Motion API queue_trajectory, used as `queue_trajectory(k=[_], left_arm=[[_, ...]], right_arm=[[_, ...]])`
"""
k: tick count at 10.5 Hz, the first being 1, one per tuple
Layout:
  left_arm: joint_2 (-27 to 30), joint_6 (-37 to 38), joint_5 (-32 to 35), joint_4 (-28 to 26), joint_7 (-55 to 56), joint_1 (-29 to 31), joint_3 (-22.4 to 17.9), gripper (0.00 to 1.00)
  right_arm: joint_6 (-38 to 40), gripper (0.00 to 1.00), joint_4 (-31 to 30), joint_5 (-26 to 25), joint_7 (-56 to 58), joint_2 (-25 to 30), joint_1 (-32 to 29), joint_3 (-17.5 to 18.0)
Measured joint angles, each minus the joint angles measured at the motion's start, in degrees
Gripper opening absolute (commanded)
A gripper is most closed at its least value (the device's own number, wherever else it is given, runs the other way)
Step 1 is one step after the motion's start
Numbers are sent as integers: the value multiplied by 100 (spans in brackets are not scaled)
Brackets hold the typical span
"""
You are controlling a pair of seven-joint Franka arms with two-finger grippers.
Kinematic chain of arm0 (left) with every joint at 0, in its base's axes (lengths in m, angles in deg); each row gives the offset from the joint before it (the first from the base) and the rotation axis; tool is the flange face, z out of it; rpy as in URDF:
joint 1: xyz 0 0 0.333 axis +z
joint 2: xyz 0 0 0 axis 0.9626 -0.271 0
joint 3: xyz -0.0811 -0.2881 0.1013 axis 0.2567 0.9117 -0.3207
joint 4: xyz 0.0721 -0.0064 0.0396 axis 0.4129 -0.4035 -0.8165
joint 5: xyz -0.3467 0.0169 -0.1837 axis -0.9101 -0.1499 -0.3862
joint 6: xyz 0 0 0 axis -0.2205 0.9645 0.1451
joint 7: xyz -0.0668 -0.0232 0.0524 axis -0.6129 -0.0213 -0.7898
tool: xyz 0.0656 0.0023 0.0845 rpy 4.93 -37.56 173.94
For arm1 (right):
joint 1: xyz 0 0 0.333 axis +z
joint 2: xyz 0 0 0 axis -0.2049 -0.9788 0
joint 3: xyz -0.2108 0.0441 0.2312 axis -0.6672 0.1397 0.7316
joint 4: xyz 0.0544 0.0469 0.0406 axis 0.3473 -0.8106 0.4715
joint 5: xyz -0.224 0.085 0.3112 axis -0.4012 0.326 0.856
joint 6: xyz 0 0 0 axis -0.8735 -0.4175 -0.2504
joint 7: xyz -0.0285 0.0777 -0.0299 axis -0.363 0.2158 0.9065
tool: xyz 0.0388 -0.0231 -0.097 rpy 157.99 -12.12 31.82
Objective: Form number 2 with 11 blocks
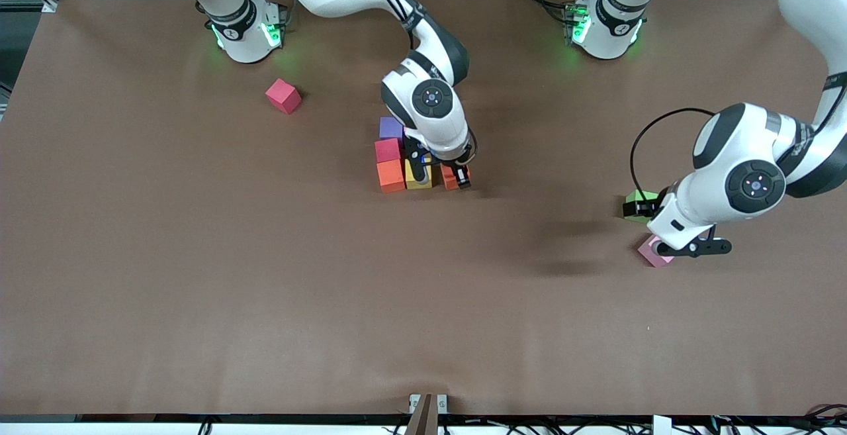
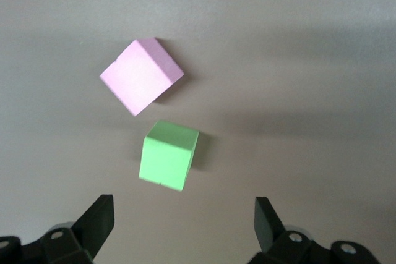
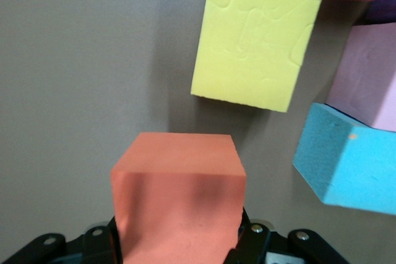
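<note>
Right gripper (image 1: pixel 456 180) is clamped on an orange block (image 3: pixel 179 199), low beside the yellow block (image 1: pixel 418 175) at the camera-side row of the half-built 2 (image 1: pixel 397 157). My read: placing step; next, seat it flush, then release. Left gripper (image 2: pixel 182 227) moves, jaws wide, over the green cube (image 2: pixel 167 154) and pink block (image 2: pixel 141 76). Red block (image 1: pixel 283 96) sits near the right arm's base.

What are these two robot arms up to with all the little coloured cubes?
They are laying cubes into a figure. The right gripper holds an orange cube low beside a yellow cube in the cluster at mid-table. The left gripper moves, open, over a green cube and a pink cube at the left arm's end. A red cube lies apart near the right arm's base.
</note>
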Motion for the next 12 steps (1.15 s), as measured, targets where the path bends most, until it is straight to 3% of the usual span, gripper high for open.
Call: queue_trajectory(k=[2,4,5,9,11,12], left_arm=[[294,101,-249,2,-313,13,19,100],[559,138,-651,16,-1053,-15,-282,100],[701,136,-941,64,-1495,-240,-744,100],[1605,134,-2293,201,-2812,-2774,-3837,100],[1983,142,-2425,202,-3036,-3696,-4793,100],[2152,160,-2489,205,-3065,-4007,-5088,100]], right_arm=[[-195,0,-7,0,-26,-129,3,34],[-196,0,-86,-53,-30,-163,-8,122],[-198,0,-194,-205,-32,-167,-63,239],[-299,0,-319,-558,-62,-119,-329,597],[-299,0,-403,-563,-64,-65,-350,605],[-296,0,-489,-563,-108,-15,-382,606]])
